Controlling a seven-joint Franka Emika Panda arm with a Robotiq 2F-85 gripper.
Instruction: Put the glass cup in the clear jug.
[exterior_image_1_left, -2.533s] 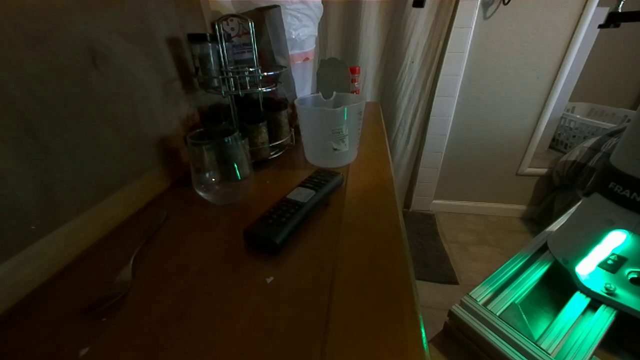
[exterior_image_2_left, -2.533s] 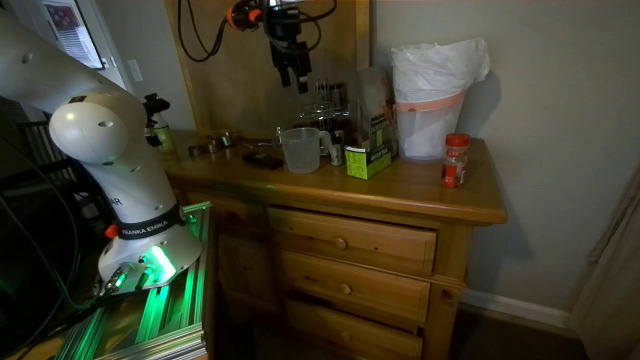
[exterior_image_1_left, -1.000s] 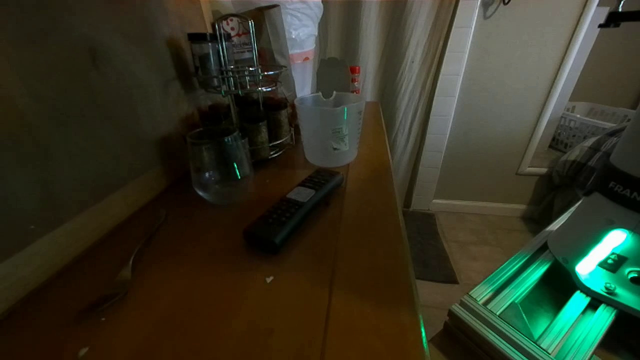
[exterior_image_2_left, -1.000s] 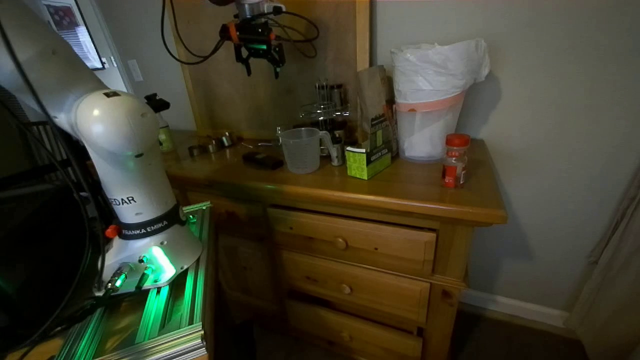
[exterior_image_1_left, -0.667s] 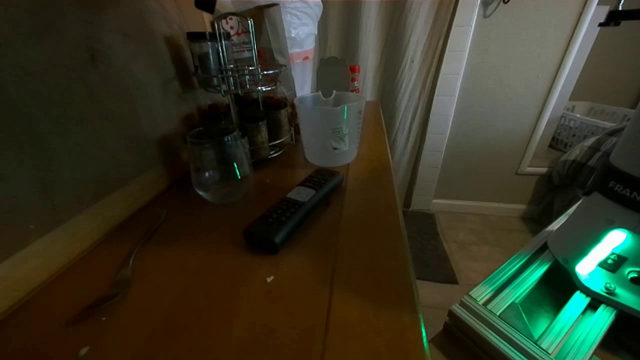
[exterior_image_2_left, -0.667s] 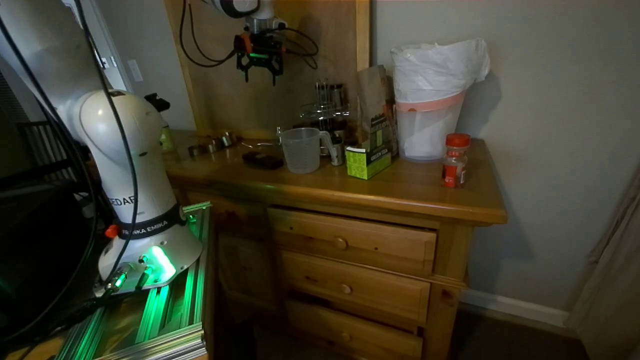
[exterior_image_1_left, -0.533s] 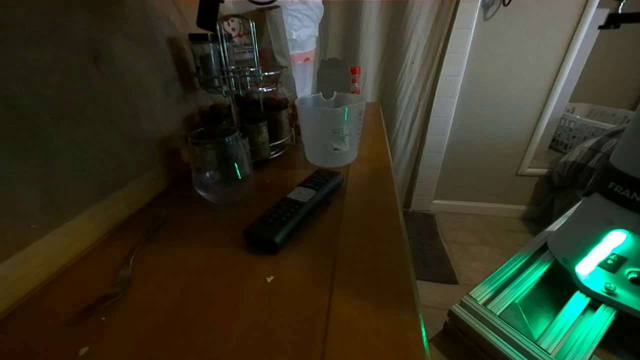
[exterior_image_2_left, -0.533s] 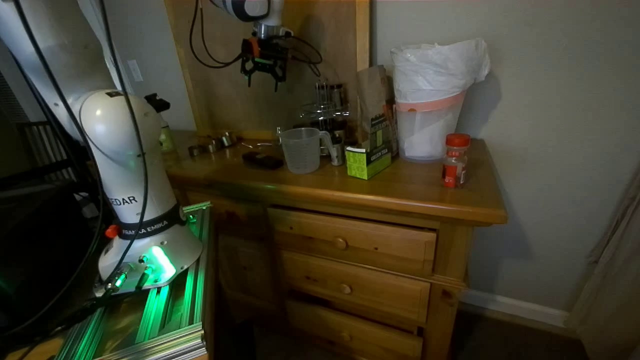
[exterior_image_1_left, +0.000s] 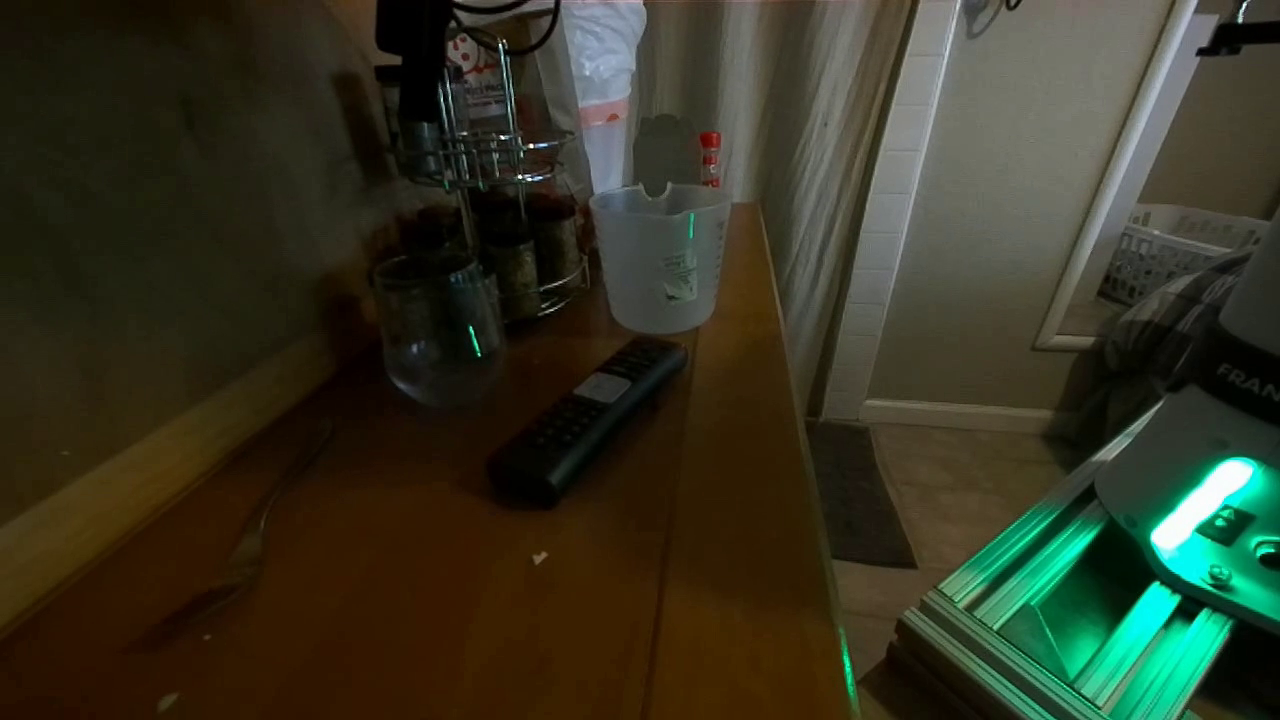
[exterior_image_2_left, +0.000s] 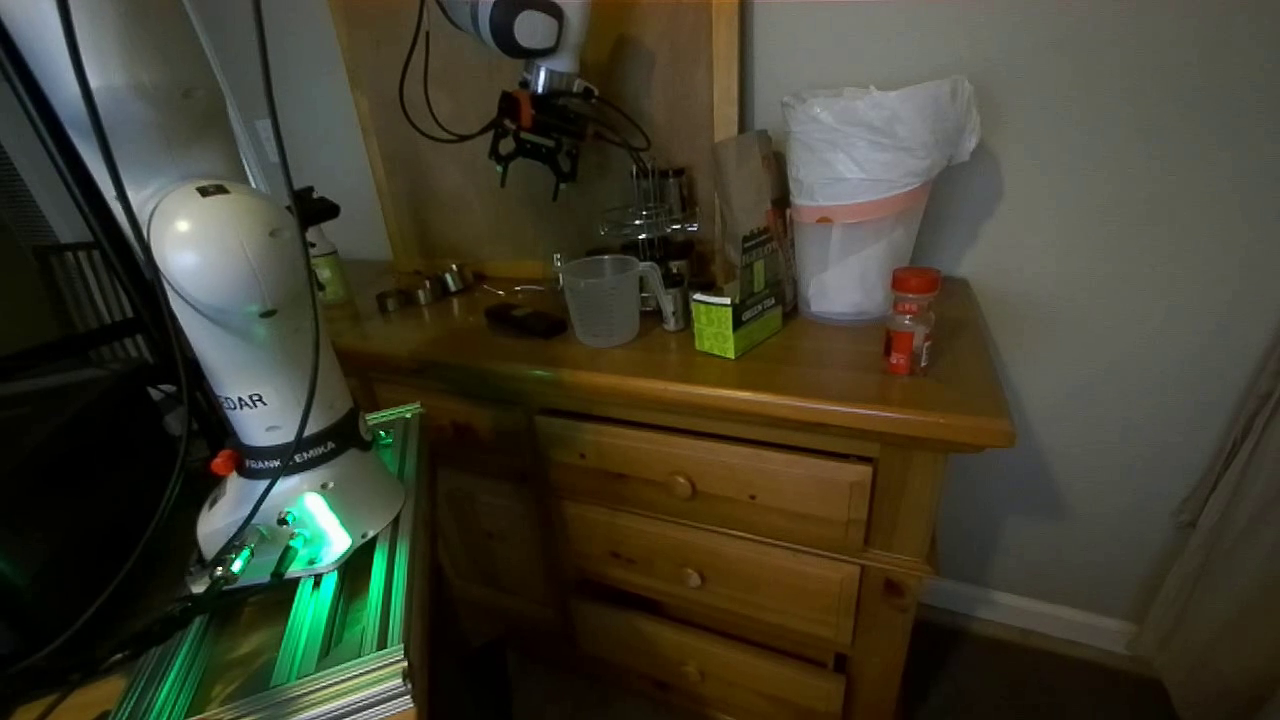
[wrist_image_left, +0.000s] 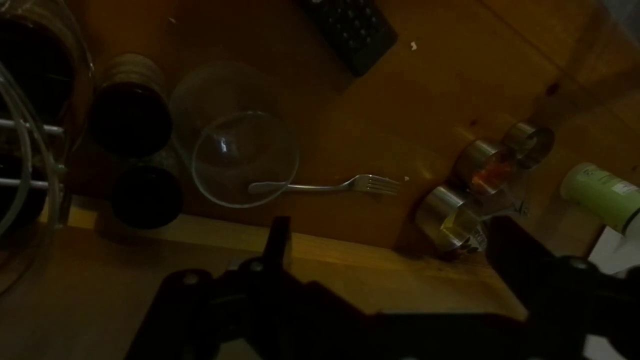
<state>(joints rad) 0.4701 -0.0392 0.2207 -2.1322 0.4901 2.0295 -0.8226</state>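
The glass cup (exterior_image_1_left: 440, 335) stands upright on the wooden dresser top beside the spice rack. It also shows in the wrist view (wrist_image_left: 245, 160), left of the jaws; in an exterior view I cannot make it out behind the jug. The clear jug (exterior_image_1_left: 662, 265) stands upright behind the remote and also shows in an exterior view with its handle (exterior_image_2_left: 603, 302). My gripper (exterior_image_2_left: 530, 186) is open and empty, high above the dresser near the back panel. Its spread fingers show in the wrist view (wrist_image_left: 390, 227), and a dark part of it hangs before the spice rack in an exterior view.
A wire spice rack (exterior_image_1_left: 480, 160) with dark-lidded jars stands close to the cup. A black remote (exterior_image_1_left: 590, 425) and a fork (wrist_image_left: 325, 187) lie nearby. Metal tins (wrist_image_left: 445, 215) and a spray bottle (exterior_image_2_left: 328, 270) stand farther along. A tea box (exterior_image_2_left: 737, 325) is beside the jug.
My gripper has turned so both fingers show spread, and swung left. In the last half second it has come down and slightly right, into view before the spice rack. Cup and jug have not moved.
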